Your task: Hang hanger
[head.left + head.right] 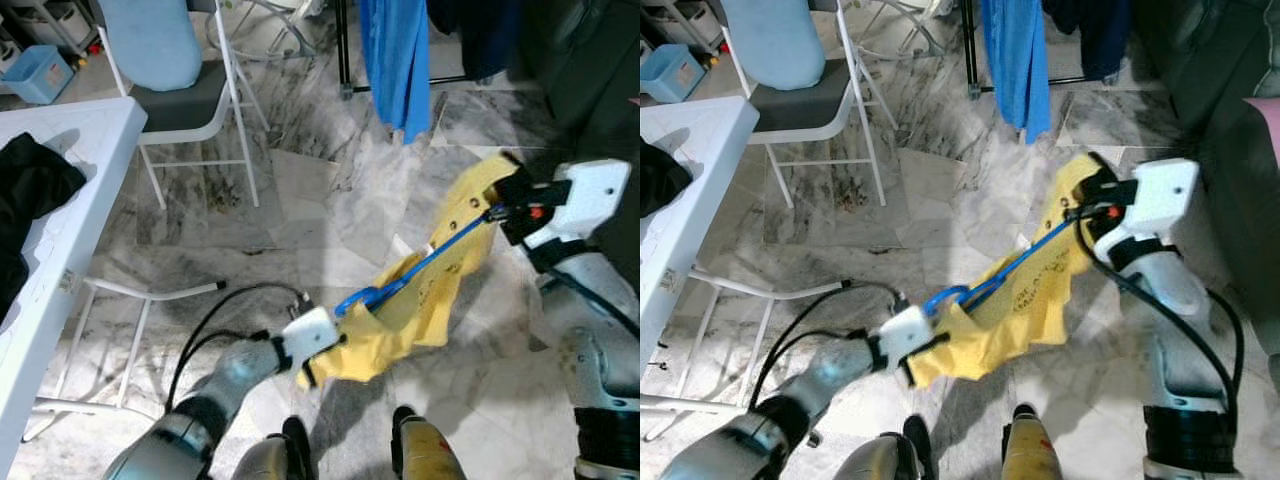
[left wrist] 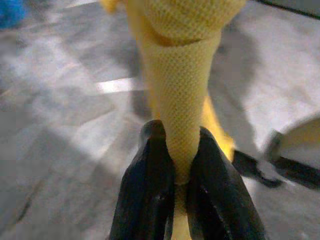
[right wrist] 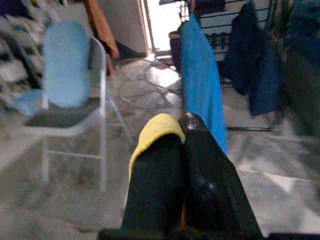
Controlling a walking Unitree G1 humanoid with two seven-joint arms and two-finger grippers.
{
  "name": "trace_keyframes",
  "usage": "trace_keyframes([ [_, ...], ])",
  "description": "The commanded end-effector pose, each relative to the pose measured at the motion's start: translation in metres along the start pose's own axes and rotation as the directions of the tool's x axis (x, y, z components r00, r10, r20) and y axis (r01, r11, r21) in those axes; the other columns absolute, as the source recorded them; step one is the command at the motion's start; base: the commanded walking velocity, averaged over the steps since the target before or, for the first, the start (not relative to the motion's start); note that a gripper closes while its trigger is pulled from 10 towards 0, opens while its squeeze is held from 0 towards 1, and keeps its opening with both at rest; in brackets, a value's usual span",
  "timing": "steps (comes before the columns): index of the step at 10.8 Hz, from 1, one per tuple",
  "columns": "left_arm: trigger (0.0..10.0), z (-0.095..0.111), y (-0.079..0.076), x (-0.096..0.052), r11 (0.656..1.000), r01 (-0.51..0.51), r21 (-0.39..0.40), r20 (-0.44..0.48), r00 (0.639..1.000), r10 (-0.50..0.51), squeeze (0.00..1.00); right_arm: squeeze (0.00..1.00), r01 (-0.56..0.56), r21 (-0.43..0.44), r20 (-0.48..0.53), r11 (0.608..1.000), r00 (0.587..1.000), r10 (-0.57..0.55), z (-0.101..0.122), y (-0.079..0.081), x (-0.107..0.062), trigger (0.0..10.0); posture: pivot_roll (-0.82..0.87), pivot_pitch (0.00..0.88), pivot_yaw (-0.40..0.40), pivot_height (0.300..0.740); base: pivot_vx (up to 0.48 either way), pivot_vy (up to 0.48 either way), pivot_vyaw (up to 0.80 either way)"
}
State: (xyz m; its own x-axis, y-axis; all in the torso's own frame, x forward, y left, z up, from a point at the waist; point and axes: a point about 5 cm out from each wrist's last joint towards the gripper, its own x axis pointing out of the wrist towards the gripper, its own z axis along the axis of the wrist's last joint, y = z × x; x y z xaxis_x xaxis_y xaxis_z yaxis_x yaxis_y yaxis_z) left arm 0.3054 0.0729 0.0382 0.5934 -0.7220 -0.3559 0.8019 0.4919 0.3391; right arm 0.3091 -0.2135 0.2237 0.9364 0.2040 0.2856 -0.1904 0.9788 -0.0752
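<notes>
Left gripper (image 2: 181, 172): fingers clenched on a fold of the yellow garment (image 1: 420, 305), low at about 6 o'clock in the head views, just above the robot's feet.

Right gripper (image 3: 182, 145): fingers pressed together with the garment's other end pinched between them, raised at about 3 o'clock.

Blue hanger (image 1: 420, 265) runs between the two grippers, its hook curling out of the cloth near the left gripper. Whether it is properly seated in the shoulders, cannot tell.

Garment is stretched slack between the arms, sagging over the marble floor (image 1: 300, 210).

Outward, at 12 o'clock: a clothes rack (image 1: 345, 50) with a blue cloth (image 1: 398, 60) and dark clothes hanging. Folding chair (image 1: 185, 90) at 11 o'clock, white table (image 1: 60, 200) at 9 o'clock.

Progress, judged: hanger and garment are in hand, well apart from the rack. Carrying it over and hooking it on remain.
</notes>
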Motion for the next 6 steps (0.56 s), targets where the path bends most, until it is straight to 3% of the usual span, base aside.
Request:
trace_keyframes([
  [1, 0.0, -0.013, 0.003, -0.007, 0.997, -0.052, -0.051, -0.059, 0.997, 0.049, 0.0, 0.0, 0.031, -0.031, 0.035, 0.999, 0.999, -0.03, 0.009, -0.007, -0.002, 0.0, -0.28, 0.246, 0.133, 0.74, 0.0, 0.0, 0.0],
  [3, 0.0, -0.013, 0.03, -0.016, 0.964, -0.252, -0.091, -0.049, 0.968, 0.248, 0.0, 0.0, 0.236, -0.136, 0.058, 0.962, 0.971, -0.23, 0.015, -0.044, -0.013, 0.0, -0.28, 0.248, 0.137, 0.74, 0.0, 0.0, 0.0],
  [5, 0.0, -0.014, 0.042, -0.025, 0.949, -0.297, -0.103, -0.045, 0.955, 0.294, 0.0, 0.0, 0.404, -0.166, 0.13, 0.899, 0.913, -0.386, 0.027, -0.072, -0.027, 0.0, -0.28, 0.255, 0.139, 0.74, 0.0, 0.0, 0.0],
  [6, 0.0, -0.016, 0.042, -0.026, 0.951, -0.292, -0.1, -0.054, 0.956, 0.288, 0.0, 0.0, 0.414, -0.172, 0.136, 0.894, 0.909, -0.395, 0.028, -0.074, -0.029, 0.0, -0.28, 0.257, 0.143, 0.74, 0.0, 0.0, 0.0],
])
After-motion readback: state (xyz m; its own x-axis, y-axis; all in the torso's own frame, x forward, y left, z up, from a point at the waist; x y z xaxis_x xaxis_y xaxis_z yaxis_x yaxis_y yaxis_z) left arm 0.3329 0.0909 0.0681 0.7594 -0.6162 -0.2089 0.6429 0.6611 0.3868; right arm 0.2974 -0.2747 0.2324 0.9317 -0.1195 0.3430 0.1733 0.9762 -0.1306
